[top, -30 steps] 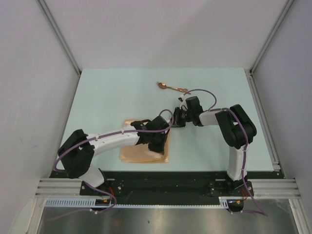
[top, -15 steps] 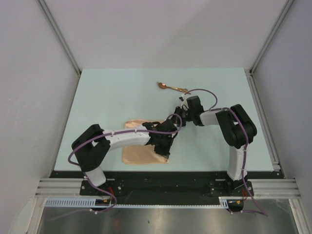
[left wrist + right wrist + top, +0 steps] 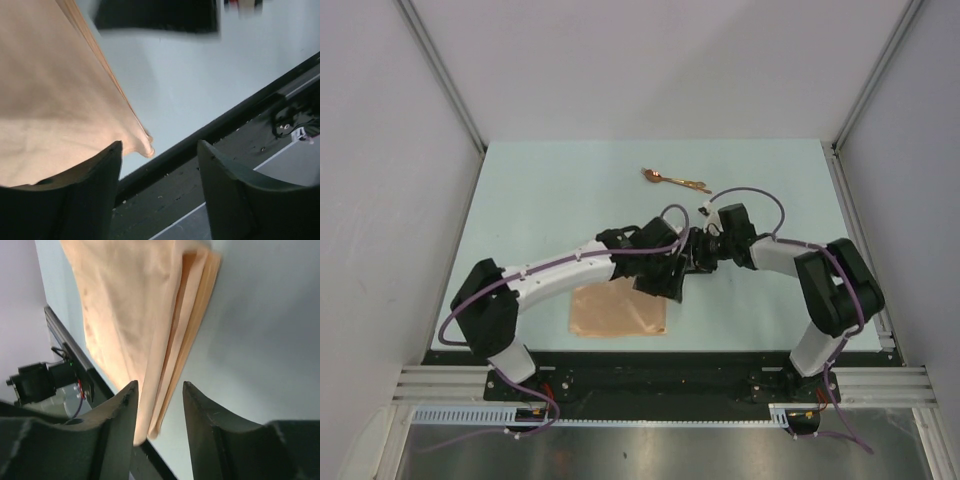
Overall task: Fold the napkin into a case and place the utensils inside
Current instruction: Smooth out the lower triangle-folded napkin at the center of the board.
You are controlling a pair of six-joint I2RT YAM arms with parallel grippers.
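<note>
The peach-orange napkin lies folded in a flat rectangle near the table's front edge. Its layered edge shows in the right wrist view, and its corner in the left wrist view. My left gripper hovers over the napkin's far right corner, open, with nothing between its fingers. My right gripper is just beyond that corner, facing the left one. Its jaws are apart and the napkin's edge shows through the gap. The copper-gold utensils lie together farther back on the table.
A black rail runs along the table's front edge, just past the napkin. Purple cables loop over both wrists. Grey walls enclose the pale table on three sides.
Both grippers have opened and let go of the napkin, which now lies as a folded rectangle. The left wrist rose and swung right, and the right arm shifted right.
</note>
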